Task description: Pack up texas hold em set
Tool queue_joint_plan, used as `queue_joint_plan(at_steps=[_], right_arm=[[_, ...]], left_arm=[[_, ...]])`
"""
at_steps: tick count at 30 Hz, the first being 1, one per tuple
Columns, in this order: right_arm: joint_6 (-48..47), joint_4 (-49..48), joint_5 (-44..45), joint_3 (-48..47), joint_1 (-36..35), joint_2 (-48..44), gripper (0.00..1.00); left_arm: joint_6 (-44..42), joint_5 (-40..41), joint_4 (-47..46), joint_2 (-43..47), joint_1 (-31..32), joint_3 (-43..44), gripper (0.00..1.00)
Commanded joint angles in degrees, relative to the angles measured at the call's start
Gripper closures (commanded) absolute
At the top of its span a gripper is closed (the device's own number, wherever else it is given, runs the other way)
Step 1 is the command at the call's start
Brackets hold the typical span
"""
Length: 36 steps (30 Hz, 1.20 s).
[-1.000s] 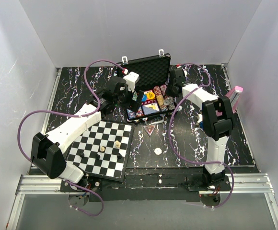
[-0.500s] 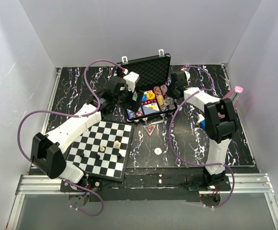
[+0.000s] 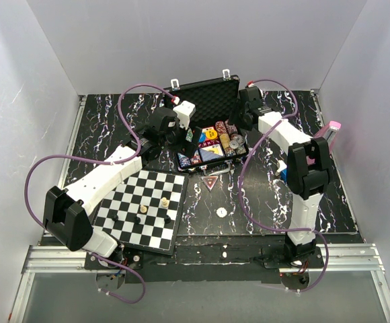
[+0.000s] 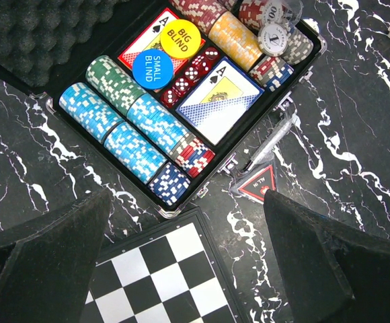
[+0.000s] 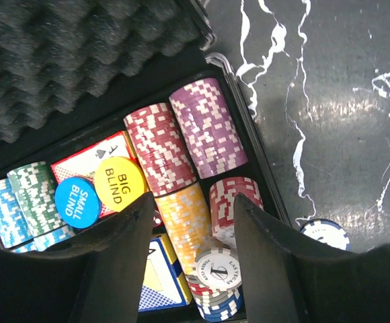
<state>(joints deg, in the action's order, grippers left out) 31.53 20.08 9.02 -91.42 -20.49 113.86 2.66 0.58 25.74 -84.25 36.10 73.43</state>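
The chessboard (image 3: 144,208) lies at lower left. Above it the left gripper (image 4: 185,196) hangs with fingers spread wide and nothing between them, over the near corner of the open briefcase (image 3: 205,95) at upper centre, chip rows (image 4: 131,131) seated inside. At the case's right end, the right gripper (image 5: 193,202) hovers parted above the chips (image 5: 185,219), apparently not clamping them.
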Motion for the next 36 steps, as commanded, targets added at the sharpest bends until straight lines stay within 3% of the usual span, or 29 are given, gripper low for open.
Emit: queue_joint_plan(at_steps=[1, 6, 10, 16, 25, 36], right_arm=[[-4.01, 1.72, -0.67, -3.24, 0.01, -2.32, 0.4], [-5.25, 1.99, -0.49, 1.57, -0.07, -9.7, 0.36], [-5.16, -2.22, -1.46, 13.34, 0.01, -20.32, 0.36], [-5.07, -1.01, 1.44, 25.84, 0.01, -35.27, 0.36], [-3.67, 0.58, 4.08, 32.53, 0.01, -53.47, 0.36], [-2.7, 1.72, 3.73, 35.95, 0.1, -60.69, 0.35]], left_arm=[[0.86, -2.32, 0.1, 2.25, -0.33, -0.57, 0.02], [2.61, -3.74, -1.56, 2.6, -0.15, -1.53, 0.02], [6.12, -4.71, -2.18, 3.04, 1.86, -4.33, 0.02], [14.55, 1.0, -5.61, 0.33, 14.77, -11.99, 0.02], [23.62, 8.12, -7.9, -14.18, 29.72, -8.57, 0.19], [24.68, 12.08, -7.81, -20.16, 32.11, -7.78, 0.37]])
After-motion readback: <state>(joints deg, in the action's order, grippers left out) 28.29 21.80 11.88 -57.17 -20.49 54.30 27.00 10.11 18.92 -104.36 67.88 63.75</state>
